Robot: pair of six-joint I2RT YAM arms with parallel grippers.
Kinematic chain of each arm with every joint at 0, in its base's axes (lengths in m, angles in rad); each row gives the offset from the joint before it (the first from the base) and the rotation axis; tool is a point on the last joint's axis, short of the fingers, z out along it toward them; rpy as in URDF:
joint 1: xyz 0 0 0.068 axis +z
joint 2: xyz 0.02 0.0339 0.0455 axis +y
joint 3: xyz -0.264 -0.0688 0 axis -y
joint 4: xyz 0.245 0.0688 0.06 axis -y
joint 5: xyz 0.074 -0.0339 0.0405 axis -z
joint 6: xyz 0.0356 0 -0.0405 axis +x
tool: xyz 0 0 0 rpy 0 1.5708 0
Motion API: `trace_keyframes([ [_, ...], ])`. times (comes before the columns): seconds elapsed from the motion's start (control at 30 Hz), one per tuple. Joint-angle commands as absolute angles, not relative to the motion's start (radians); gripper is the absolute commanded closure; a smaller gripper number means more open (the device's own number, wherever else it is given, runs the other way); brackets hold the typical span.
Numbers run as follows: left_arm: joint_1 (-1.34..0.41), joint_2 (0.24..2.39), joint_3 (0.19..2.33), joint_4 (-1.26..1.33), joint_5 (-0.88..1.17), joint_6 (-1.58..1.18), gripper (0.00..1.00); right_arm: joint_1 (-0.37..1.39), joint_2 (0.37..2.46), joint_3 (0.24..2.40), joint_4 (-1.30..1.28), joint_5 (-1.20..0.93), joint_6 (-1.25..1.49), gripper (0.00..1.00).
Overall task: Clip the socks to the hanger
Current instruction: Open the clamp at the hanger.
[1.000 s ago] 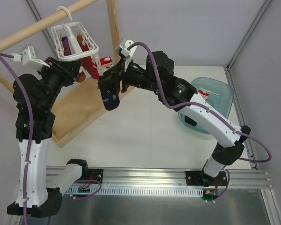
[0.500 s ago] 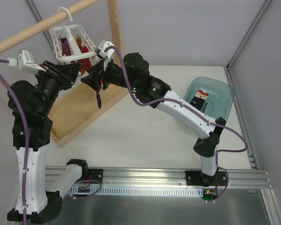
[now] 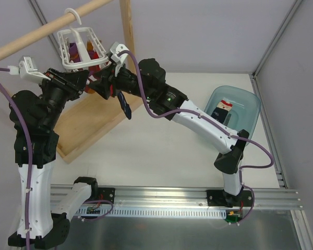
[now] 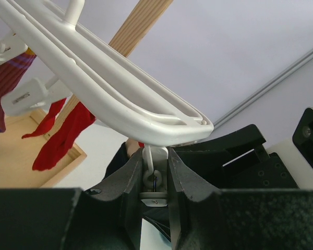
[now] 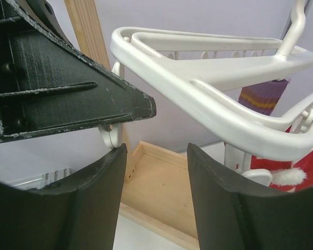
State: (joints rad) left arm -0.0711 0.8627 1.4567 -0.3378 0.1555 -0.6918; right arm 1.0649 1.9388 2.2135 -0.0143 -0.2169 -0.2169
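The white grid hanger (image 3: 81, 46) hangs by its hook from the wooden rod. My left gripper (image 3: 85, 79) is at its near corner. In the left wrist view it (image 4: 155, 161) is shut on a small white clip (image 4: 155, 179) dangling under the hanger's frame (image 4: 120, 99). My right gripper (image 3: 100, 86) is right beside it. Its jaws stand open and empty (image 5: 156, 151) below the hanger's frame (image 5: 214, 88). One navy sock (image 3: 124, 103) hangs under the right wrist; what holds it is hidden. A second navy sock (image 3: 222, 108) lies in the teal bin.
The wooden rod (image 3: 41, 28), upright post (image 3: 126, 26) and base tray (image 3: 88, 125) surround the hanger. Red socks (image 4: 62, 138) and a purple striped sock (image 4: 5, 88) hang from other clips. The teal bin (image 3: 245, 104) stands at the right.
My right arm has swung left to the hanger with the navy sock. The sock has shifted slightly right under the wrist. My left gripper has risen a little to the hanger's corner.
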Motion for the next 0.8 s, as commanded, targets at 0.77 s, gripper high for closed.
trace_keyframes([
  [0.77,-0.075,0.882,1.439,-0.318,0.178,-0.707,0.89,1.086,1.914,2.241,0.107,-0.233,-0.296,0.66],
])
